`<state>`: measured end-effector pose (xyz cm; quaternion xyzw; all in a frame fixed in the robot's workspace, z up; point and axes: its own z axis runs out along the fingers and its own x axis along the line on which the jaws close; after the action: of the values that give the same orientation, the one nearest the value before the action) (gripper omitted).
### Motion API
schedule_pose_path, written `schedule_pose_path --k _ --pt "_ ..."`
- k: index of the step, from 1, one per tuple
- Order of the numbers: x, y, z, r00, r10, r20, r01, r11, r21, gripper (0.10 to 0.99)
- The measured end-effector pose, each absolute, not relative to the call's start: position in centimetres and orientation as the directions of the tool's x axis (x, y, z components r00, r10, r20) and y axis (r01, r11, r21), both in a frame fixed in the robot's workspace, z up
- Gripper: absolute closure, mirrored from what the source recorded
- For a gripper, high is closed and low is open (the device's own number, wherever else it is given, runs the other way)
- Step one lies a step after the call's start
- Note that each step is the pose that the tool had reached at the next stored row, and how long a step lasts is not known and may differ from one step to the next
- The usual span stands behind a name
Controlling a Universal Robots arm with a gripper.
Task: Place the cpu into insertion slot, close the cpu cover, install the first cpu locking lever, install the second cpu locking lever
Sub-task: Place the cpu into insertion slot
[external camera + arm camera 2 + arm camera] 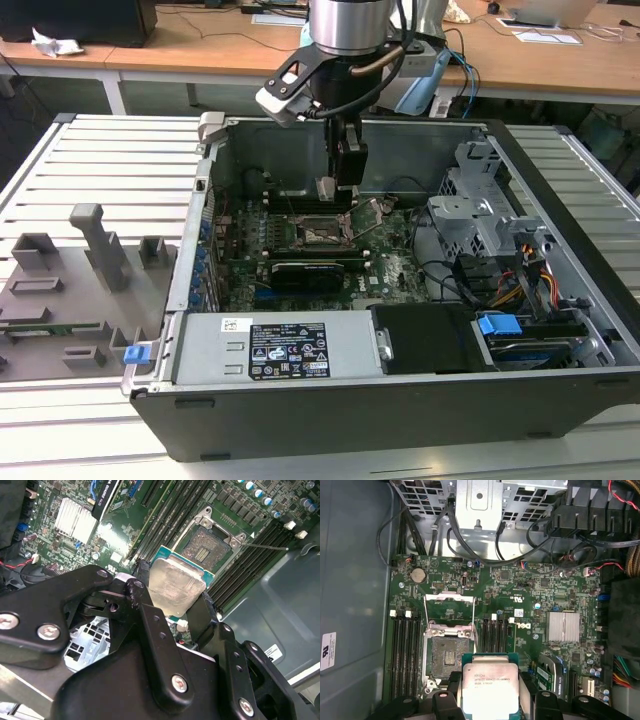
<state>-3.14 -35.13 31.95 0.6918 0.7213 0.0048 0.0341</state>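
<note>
1. Chip in hand: the cpu (pixel 490 685) is pinched between the jaws by two opposite edges. Its dull metal lid faces both wrist cameras, and a green rim shows around the lid.
2. You will find it hanging inside the open computer case (pixel 350 410), which stands on the slatted surface (pixel 110 160). In the exterior view the chip (pixel 326 189) is above the motherboard (pixel 390 265) and apart from it.
3. The insertion slot (pixel 447 655) is empty, with its pin field bare and glinting. In the first wrist view the chip lies just beside the slot, overlapping one edge of it, so it is not yet seated.
4. The cpu cover (pixel 449 596) is flipped open beside the slot, and green board shows through its cut-out. A thin locking lever (pixel 265 545) is swung out across the memory slots (pixel 250 562).
5. Handling, as a judgement: the chip looks light, stiff and flat, so a modest squeeze should hold it. The smooth lid and thin edges give little purchase, and it may slip or tilt.
6. Where to hold, as a judgement: the present edge grip suits it. Keep off the underside contacts and the lid face.
7. Fragile part, as a judgement: the slot pins would bend easily under a tilted or dropped chip. I cannot tell from these views whether the chip's orientation matches the slot.
</note>
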Motion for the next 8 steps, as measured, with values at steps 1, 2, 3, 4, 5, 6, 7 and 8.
schedule_pose_path --k 1,2,3,4,5,6,7,8 --pt "-3.14 -35.13 31.93 -0.041 0.998 -0.043 0.998 0.043 0.054 0.545" --pt "-3.14 -35.13 31.90 -0.041 0.998 -0.042 0.998 0.043 0.054 0.545" --pt "-3.14 -35.13 31.88 -0.041 0.998 -0.042 0.998 0.043 0.054 0.545" --pt "-3.14 -35.13 31.85 -0.041 0.998 -0.043 0.998 0.043 0.054 0.545" --pt "-3.14 -35.13 31.82 -0.041 0.998 -0.042 0.998 0.043 0.054 0.545" --pt "-3.14 -35.13 31.80 -0.041 0.998 -0.043 0.998 0.043 0.054 0.545" --pt "-3.14 -35.13 31.77 -0.041 0.998 -0.043 0.998 0.043 0.054 0.545" --pt "-3.14 -35.13 31.75 -0.041 0.998 -0.043 0.998 0.043 0.054 0.545"
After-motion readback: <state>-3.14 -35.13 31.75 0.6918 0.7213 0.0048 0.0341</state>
